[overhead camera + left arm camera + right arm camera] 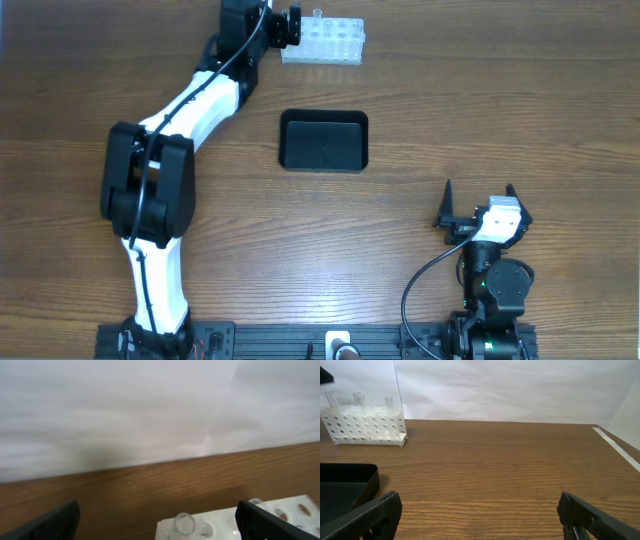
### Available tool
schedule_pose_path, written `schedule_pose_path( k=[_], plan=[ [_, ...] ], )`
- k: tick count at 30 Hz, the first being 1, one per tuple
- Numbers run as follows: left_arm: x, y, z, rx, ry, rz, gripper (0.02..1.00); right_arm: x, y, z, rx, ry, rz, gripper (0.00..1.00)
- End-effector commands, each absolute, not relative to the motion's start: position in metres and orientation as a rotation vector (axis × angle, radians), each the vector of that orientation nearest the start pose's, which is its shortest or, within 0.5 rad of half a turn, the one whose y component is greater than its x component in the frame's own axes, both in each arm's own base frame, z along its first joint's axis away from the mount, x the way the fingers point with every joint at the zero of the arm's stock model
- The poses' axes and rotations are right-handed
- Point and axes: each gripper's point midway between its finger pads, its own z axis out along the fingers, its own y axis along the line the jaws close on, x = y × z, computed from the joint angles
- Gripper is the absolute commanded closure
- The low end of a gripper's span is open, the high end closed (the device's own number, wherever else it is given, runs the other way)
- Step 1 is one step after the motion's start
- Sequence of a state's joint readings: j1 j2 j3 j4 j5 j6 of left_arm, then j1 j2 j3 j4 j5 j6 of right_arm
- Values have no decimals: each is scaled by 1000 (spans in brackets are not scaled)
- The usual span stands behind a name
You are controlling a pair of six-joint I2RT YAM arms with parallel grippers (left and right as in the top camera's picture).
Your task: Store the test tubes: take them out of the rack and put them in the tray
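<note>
A white perforated rack stands at the table's far edge, with clear test tubes upright in it. My left gripper hangs at the rack's left end, open. In its wrist view one test tube's rim sits between the spread fingers, and the rack top extends to one side. The black tray lies mid-table, nothing visible inside. My right gripper stands open near its base, far from the rack and tray.
Bare wooden tabletop surrounds the tray and rack. A white wall rises just behind the table's far edge, close to the rack.
</note>
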State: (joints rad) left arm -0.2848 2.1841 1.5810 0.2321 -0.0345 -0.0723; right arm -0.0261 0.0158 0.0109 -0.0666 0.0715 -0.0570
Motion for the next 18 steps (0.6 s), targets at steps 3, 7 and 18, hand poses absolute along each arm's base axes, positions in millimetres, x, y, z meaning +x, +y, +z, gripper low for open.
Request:
schedule_pose_path(
  k=[3, 7, 18],
  plan=[
    [624, -184, 139, 161, 1946, -190, 66, 245, -22, 158, 39, 1640, -139, 7],
    [628, -186, 134, 158, 1950, -181, 91, 245, -22, 158, 39, 1640, -139, 9],
    [631, -185, 122, 148, 1963, -160, 224, 245, -22, 158, 39, 1640, -139, 7]
  ],
)
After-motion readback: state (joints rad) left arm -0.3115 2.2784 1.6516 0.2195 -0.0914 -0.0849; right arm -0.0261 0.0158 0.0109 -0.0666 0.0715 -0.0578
